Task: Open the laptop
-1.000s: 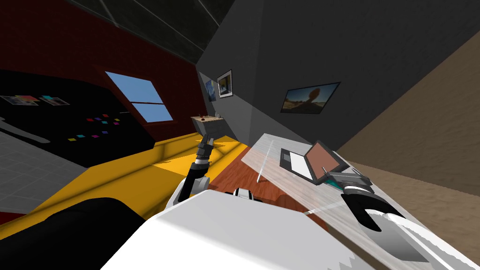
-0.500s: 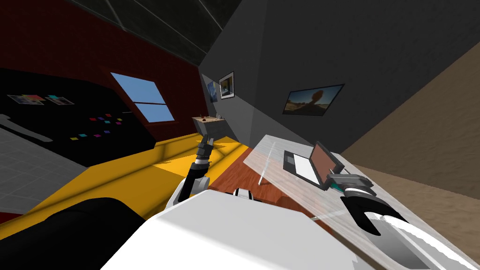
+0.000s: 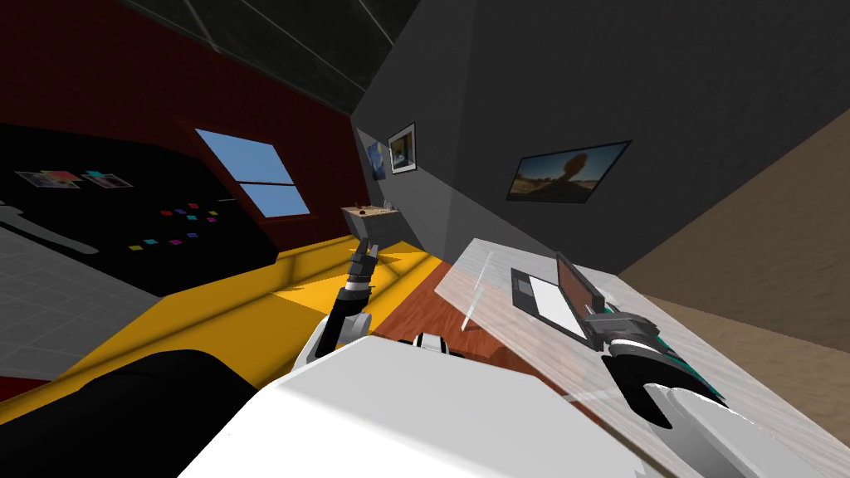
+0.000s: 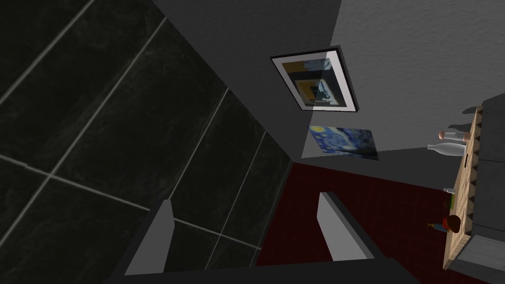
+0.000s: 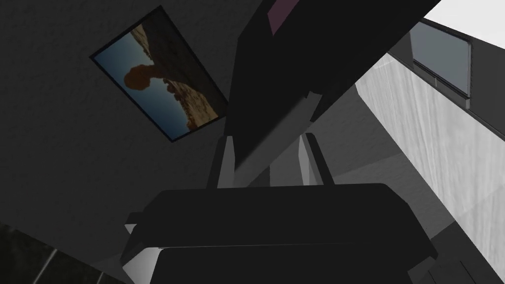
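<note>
A dark laptop lies on the pale wood-grain table, its lid raised and its brownish screen seen nearly edge-on. My right gripper is at the lid's near corner. In the right wrist view its two fingers press either side of the dark lid, so the right gripper is shut on the lid's edge. My left gripper is raised off to the table's left, and in its wrist view the left gripper stands open with nothing between its fingers.
A grey wall with a landscape picture rises just behind the table. A small shelf with bottles stands in the far corner. Left of the table lie a red-brown strip and a yellow floor. The table's top runs past my right hand.
My right gripper has shut on the laptop's lid. The lid's screen face now shows narrower than a second ago. The head's view has shifted slightly; the left arm has not moved.
</note>
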